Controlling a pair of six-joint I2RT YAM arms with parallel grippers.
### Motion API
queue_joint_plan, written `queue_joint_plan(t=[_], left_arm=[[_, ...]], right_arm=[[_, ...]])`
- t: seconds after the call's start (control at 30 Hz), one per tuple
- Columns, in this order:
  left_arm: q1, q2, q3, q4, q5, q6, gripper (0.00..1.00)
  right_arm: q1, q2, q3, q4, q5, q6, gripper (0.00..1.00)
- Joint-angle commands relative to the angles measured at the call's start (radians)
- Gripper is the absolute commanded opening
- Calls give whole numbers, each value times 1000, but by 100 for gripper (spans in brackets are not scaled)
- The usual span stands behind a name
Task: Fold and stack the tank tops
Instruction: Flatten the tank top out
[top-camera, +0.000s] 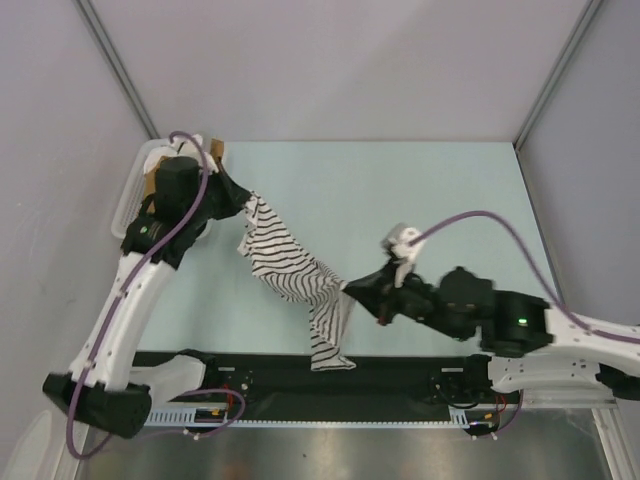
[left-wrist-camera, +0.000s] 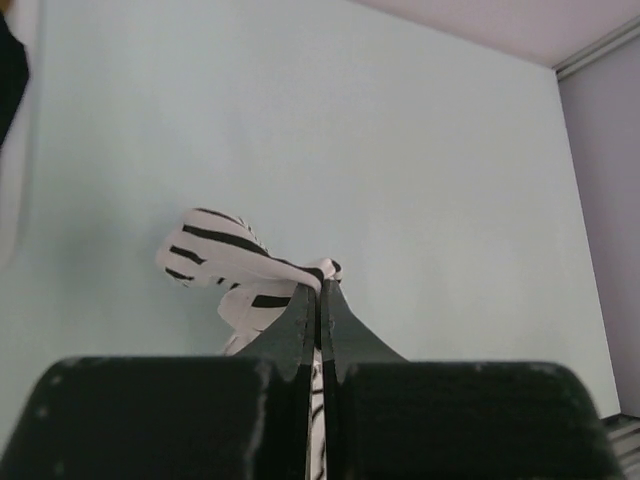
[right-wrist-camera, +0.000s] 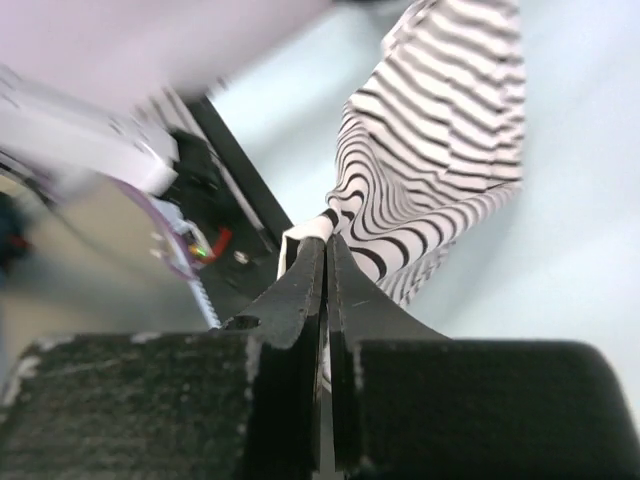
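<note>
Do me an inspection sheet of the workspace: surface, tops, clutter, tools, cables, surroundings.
Surface: pale table, bare at far centre and right.
Job's things: striped top unfolded, stretched between both arms, its tail hanging toward the near edge. The dark cloth by the left arm is probably the black top, mostly hidden.
Clutter: white bin at the far left corner.
Grippers: left tool shut on the striped top; right tool shut on it too.
Cables: purple cables, one looped along the left arm and one arching over the right. Neither is snagged.
Surroundings: plain grey walls.
</note>
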Motion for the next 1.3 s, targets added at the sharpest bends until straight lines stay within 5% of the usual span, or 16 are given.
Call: queue_joint_plan(t=[0.0, 0.17, 0.27, 0.4, 0.43, 0.5, 0.57, 0.87, 1.0, 1.03, 1.07, 1.1, 1.13, 1.2, 1.27], left_arm=[[7, -211, -6, -87, -85, 14, 0], [7, -270, 99, -231, -142, 31, 0], [8, -201, 117, -260, -130, 36, 0], [8, -175, 30, -201, -99, 23, 0], [8, -172, -13, -190, -119, 22, 0], [10, -155, -54, -150, -142, 17, 0], [11, -126, -96, -107, -143, 14, 0], [24, 303, -55, 101, -105, -23, 0], [53, 491, 56, 129, -84, -30, 4], [54, 526, 110, 131, -82, -35, 12], [59, 569, 141, 122, -82, -35, 26], [67, 635, 178, 105, -85, -37, 48], [67, 669, 247, 80, -105, -35, 81], [65, 690, 286, 13, -139, -21, 95], [59, 646, 234, 54, -143, -12, 98]], right_arm=[[11, -135, 2, -188, 60, 62, 0], [-44, -195, 114, -346, 271, 73, 0], [-219, -151, 174, -420, 301, 70, 0], [-645, -103, 111, -351, -57, 42, 0], [-858, -82, 44, -322, -298, 41, 0], [-1045, -59, -31, -213, -610, 47, 0], [-1250, -20, -96, -147, -739, 80, 0], [-1406, 465, -21, 148, -841, 225, 1], [-1475, 666, 112, 240, -822, 300, 23], [-1482, 706, 137, 240, -807, 307, 36], [-1485, 736, 160, 228, -786, 312, 65], [-1488, 763, 184, 200, -748, 318, 73], [-1493, 796, 212, 185, -743, 315, 76], [-1491, 776, 177, 182, -738, 291, 75], [-1493, 735, 116, 203, -720, 278, 65]])
